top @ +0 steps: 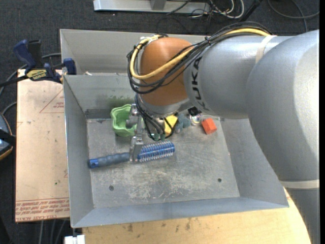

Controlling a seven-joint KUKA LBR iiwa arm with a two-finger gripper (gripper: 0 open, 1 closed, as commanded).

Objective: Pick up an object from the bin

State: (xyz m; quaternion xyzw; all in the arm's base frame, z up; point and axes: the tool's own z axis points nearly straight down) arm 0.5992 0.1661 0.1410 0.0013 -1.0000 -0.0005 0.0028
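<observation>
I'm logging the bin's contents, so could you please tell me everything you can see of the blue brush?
The blue brush lies flat on the grey bin floor, near its middle, its length running left to right. It has a dark blue, plastic-looking handle on the left and a head of blue and pale bristles on the right. The gripper stands over where handle meets head, hiding that part; whether it touches the brush cannot be told. No other thing touches it.

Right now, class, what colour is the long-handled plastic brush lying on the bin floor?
The long-handled brush is blue throughout; the camera view shows it.
</observation>
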